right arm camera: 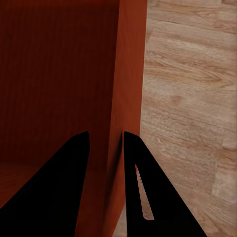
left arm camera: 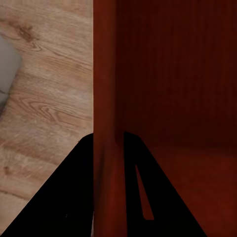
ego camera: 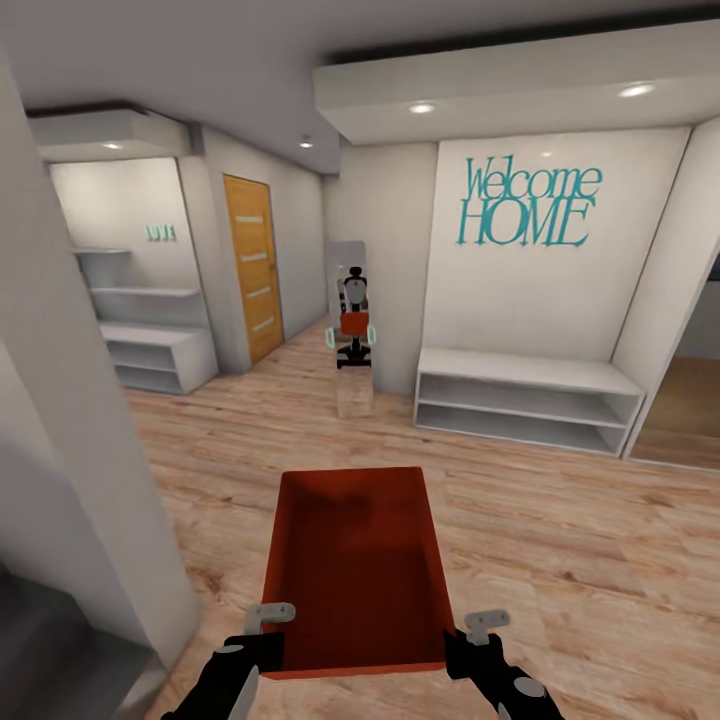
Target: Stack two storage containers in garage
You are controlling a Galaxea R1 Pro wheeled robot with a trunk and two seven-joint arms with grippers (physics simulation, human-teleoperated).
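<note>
Storage container (ego camera: 355, 560) clamped by left gripper (left arm camera: 105, 163), right gripper (right arm camera: 106, 158); mirror (ego camera: 352, 330) ahead.

Open plank floor (ego camera: 560, 540) ahead — white wall (ego camera: 70, 480) close left, mirror (ego camera: 352, 330) and bench (ego camera: 525, 400) beyond.

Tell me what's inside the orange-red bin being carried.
The storage container looks empty: bare orange-red bottom and walls. The left gripper and right gripper clamp its side walls, hiding small patches.
</note>
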